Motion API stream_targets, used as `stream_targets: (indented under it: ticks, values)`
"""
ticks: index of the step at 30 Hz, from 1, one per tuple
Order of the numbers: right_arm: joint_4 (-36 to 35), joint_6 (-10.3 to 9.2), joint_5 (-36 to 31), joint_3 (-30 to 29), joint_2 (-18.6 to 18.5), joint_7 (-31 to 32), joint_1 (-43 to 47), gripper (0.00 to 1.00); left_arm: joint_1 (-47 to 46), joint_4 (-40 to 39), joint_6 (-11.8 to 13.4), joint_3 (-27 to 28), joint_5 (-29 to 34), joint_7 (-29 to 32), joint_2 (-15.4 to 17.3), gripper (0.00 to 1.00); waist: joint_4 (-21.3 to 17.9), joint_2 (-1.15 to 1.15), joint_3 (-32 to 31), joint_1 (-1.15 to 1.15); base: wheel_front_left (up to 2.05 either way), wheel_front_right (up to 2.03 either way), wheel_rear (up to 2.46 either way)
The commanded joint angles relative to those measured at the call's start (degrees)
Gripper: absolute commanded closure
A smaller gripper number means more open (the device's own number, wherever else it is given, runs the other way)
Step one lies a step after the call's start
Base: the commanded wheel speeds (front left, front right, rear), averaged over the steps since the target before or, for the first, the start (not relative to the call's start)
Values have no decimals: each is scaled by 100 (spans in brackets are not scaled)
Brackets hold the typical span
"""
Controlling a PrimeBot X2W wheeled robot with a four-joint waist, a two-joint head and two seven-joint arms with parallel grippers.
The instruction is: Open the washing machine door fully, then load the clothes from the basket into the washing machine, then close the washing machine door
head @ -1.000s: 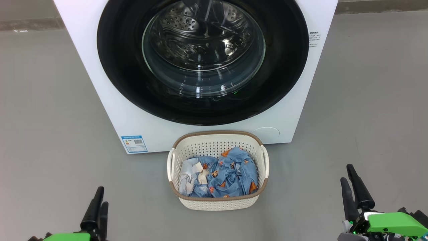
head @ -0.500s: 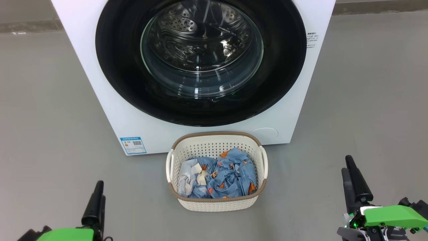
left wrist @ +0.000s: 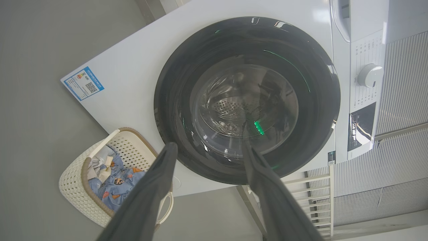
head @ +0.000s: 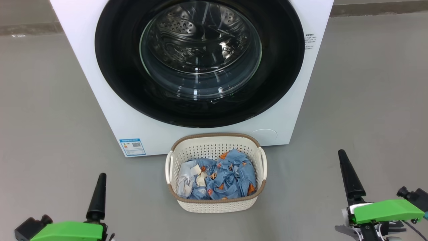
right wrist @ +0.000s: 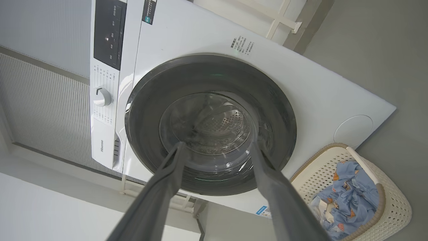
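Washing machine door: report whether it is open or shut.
Shut. The washing machine door lies flush against the white washing machine, its glass window covering the drum.

The left gripper (head: 100, 182) is a slim matte-black cone narrowing to a rounded tip. It is set in a bright green plastic housing (head: 67, 231) with a black knobbed block (head: 30, 227) at its outer end. The right gripper (head: 343, 160) has the same black cone above a green wedge-shaped cover (head: 388, 211). White and black fittings sit beneath the cover, with a small green light (head: 350, 219) and a black knobbed part (head: 411, 194). From the wrist cameras, the left fingers (left wrist: 147, 197) and right fingers (right wrist: 284, 201) are long, smooth, dark grey blades tapering to blunt tips.
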Motion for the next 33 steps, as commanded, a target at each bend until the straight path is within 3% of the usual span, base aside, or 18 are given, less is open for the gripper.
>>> stream_targets:
  ticks: [1, 12, 33]
  values:
    - [-212, 4, -257, 145, -98, -67, -299, 0, -268, -198, -25, 63, 246, -88, 128, 0, -5, 0, -2, 0, 0, 0, 0]
    - [-325, 5, -1064, 317, -148, -235, -344, 0, -303, -296, -29, 8, 1238, -260, 158, 0, -22, 0, -7, 0, 0, 0, 0]
    - [-60, 6, -3721, 519, -229, -602, -430, 0, -419, -180, -37, -135, 3831, -637, 263, 0, -9, 0, 16, 0, 0, 0, 0]
